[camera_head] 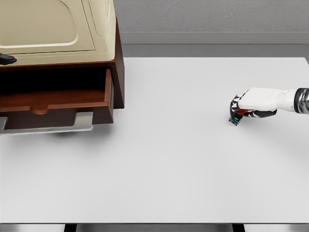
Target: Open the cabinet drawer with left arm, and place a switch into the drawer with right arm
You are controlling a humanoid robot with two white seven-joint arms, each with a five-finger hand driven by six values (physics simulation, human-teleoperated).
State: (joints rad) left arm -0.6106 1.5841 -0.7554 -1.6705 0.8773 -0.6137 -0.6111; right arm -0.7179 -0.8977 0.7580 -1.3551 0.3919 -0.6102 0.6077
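With the drawer standing open at ten o'clock, the right hand is curling its fingers around the switch at three o'clock, apparently securing it for transfer.

White hand, black-jointed fingers, grey wrist

Bright, even, soft light washes the white table, shadows faint except inside the drawer, the render slightly soft, without glare
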